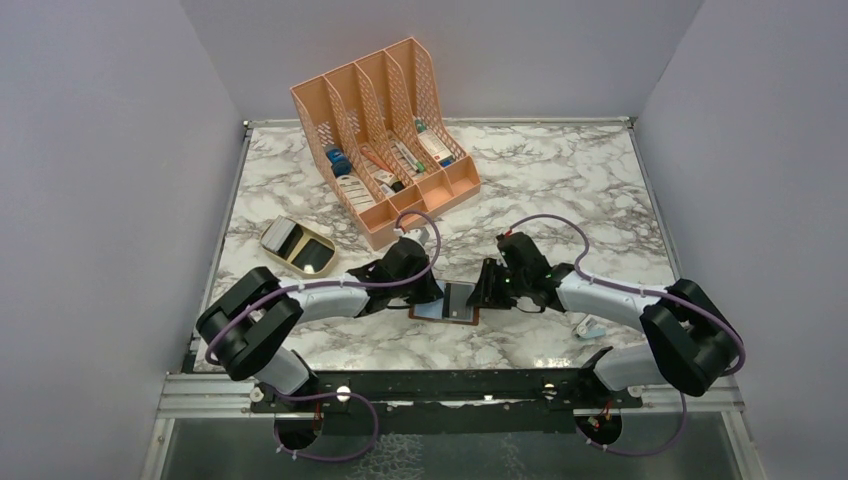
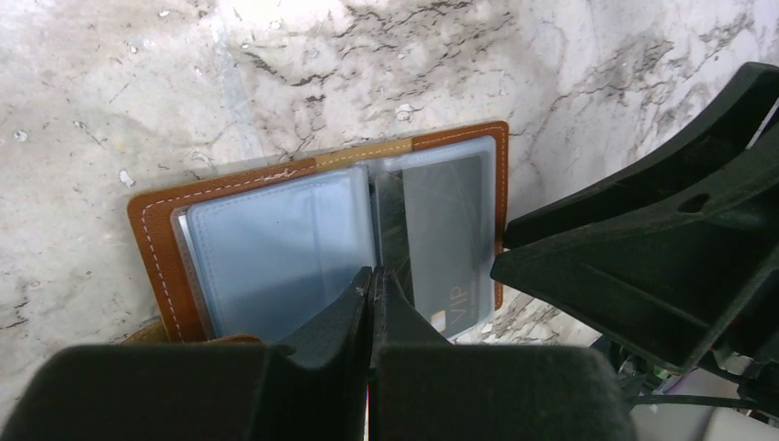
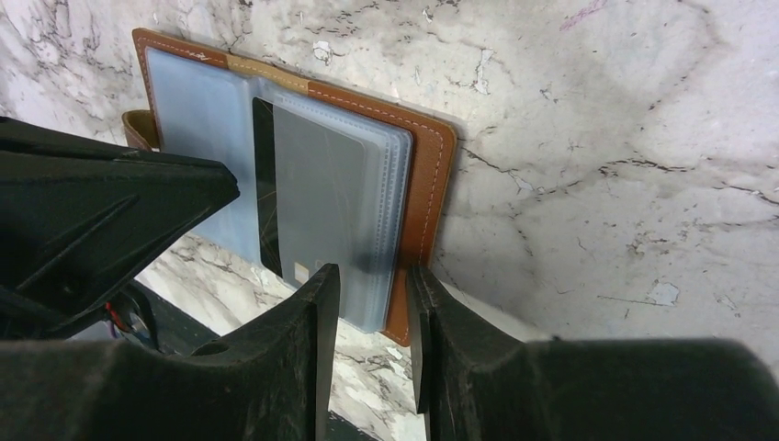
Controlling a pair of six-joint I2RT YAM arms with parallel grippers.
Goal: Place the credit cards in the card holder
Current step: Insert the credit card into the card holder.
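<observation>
Left tool [image 2: 372, 289] was shut over the middle of the open brown leather card holder [image 2: 152, 239], which lay flat on the marble table [image 1: 560, 180]. Right tool [image 3: 372, 303] was narrow, astride the clear sleeves' near corner. The dark credit card [image 3: 265, 184] sat part-sleeved: stiff, probably slick; push its bare edge. The peach slotted organizer [image 1: 385, 140] stood far behind, well apart.

this looks like a robot test cell in a lab: plain pale lilac walls [image 1: 90, 150] close in a marble-patterned table [image 1: 560, 180], and a left arm [image 1: 310, 298] and a right arm [image 1: 610, 298] with purple cables are bolted to a metal rail [image 1: 200, 397] at its near edge.
</observation>
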